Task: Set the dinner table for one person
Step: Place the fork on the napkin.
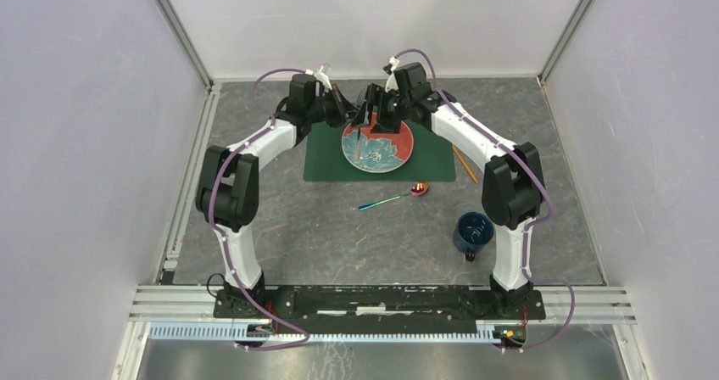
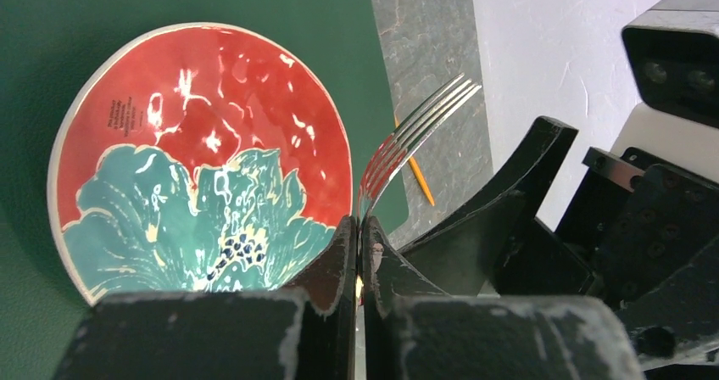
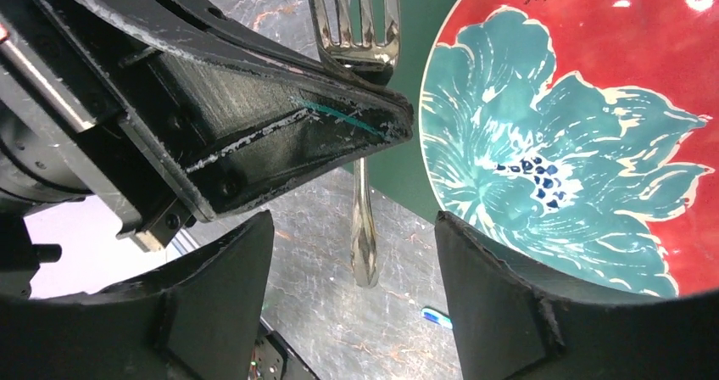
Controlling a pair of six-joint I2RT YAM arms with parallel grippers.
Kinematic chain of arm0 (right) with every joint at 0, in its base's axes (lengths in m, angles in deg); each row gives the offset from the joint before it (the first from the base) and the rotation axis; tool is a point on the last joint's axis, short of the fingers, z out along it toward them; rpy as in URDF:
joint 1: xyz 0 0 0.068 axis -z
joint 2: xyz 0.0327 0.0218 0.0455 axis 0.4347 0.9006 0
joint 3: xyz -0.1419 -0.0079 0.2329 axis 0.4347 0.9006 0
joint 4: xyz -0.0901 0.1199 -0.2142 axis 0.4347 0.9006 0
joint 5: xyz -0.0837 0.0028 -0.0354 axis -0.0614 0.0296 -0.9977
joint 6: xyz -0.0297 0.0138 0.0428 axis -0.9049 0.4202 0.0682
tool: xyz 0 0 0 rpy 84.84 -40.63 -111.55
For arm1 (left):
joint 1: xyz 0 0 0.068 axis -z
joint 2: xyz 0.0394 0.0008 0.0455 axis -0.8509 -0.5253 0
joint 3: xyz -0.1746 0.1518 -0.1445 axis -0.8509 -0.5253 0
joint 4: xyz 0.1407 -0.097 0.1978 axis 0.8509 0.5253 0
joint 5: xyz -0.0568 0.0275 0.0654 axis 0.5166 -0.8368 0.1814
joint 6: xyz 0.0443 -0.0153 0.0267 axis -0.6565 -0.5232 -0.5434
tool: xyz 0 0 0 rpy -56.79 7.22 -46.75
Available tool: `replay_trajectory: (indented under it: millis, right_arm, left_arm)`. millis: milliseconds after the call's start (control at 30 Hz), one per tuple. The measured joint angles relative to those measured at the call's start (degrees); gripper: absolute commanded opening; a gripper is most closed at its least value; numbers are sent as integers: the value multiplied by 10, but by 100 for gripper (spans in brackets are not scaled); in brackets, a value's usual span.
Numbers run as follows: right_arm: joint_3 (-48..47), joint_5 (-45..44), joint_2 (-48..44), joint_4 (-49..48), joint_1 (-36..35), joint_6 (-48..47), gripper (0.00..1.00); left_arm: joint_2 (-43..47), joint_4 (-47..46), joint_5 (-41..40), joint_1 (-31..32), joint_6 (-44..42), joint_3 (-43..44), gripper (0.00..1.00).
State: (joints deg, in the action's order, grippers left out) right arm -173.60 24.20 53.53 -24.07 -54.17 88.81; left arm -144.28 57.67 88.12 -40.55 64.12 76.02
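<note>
Left claw (image 2: 359,227) clenched on fork (image 2: 415,134), gripped at neck. Right claw (image 3: 352,227) released, fingers spread at both sides of fork handle. Plate (image 2: 212,142) seen just beside, laid on green placemat (image 1: 326,164). Placemat laid at far middle of dinner table (image 1: 280,227). Spoon (image 1: 398,195) and mug (image 1: 472,231) placed nearer.

White arms (image 1: 264,141), black joints (image 1: 231,192), purple cables (image 1: 276,73)

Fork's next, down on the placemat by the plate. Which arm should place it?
Left. The left end effector is shut on the fork, right beside the plate. The right end effector is open and holds nothing, its fingers merely flanking the fork's handle.
</note>
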Motion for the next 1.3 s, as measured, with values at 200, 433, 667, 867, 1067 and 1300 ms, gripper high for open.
replay_trajectory:
  millis: [200, 433, 667, 867, 1067, 1300]
  right_arm:
    - [14, 0, -14, 3, 8, -7, 79]
    - [56, -1, -58, 14, 62, -18, 80]
    - [63, -5, -83, 28, 114, -29, 80]
    - [64, -9, -94, 40, 118, -38, 80]
    - [64, -9, -94, 53, 128, -41, 80]
    - [53, -12, -96, 78, 156, -50, 80]
  left_arm:
    - [3, -34, 19, -37, 7, -50, 2]
    - [22, -42, 46, -143, 9, -108, 2]
    - [31, -97, 116, -192, 29, -101, 2]
    - [1, -245, 186, -193, 122, -100, 2]
    - [-80, -473, 242, -193, 293, -100, 2]
    - [-138, -651, 273, -194, 438, -104, 2]
